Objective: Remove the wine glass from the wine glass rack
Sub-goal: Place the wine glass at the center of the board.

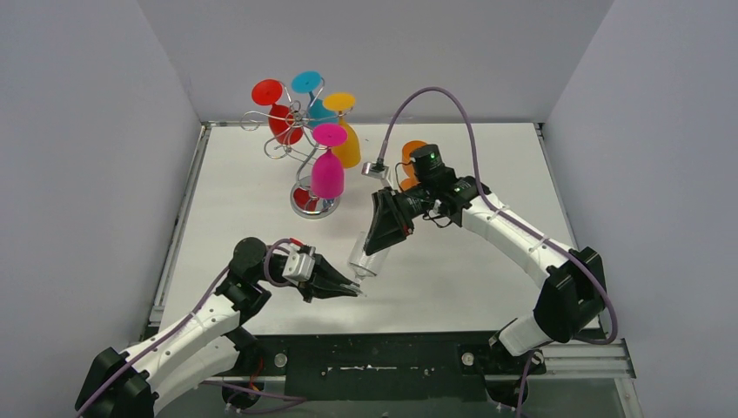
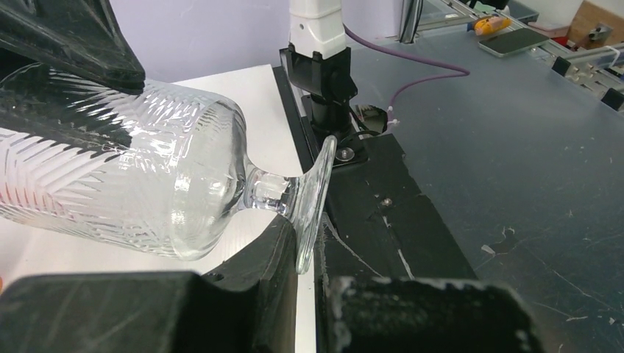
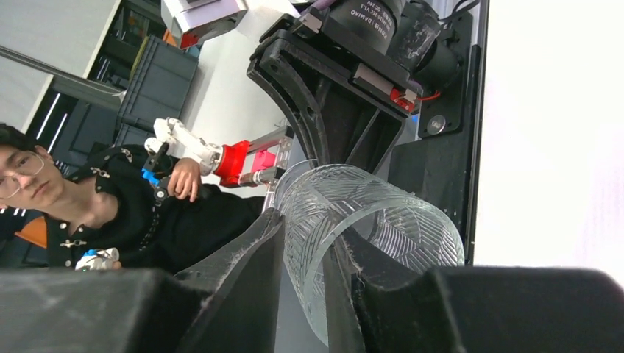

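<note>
Left claw (image 1: 355, 290) sat pinched shut on the stem of the wine glass (image 1: 364, 261), off the rack (image 1: 311, 205) at its 5 o'clock, while the right claw (image 1: 376, 248) straddled the rim, its grip unclear to us, so we feared opposed pulls might crack or drop it.

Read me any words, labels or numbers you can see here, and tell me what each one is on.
"DAMIAO": white print on the black motor at the top of the right wrist view; the word before it is too small to read.
No text on the glass or the rack.
</note>
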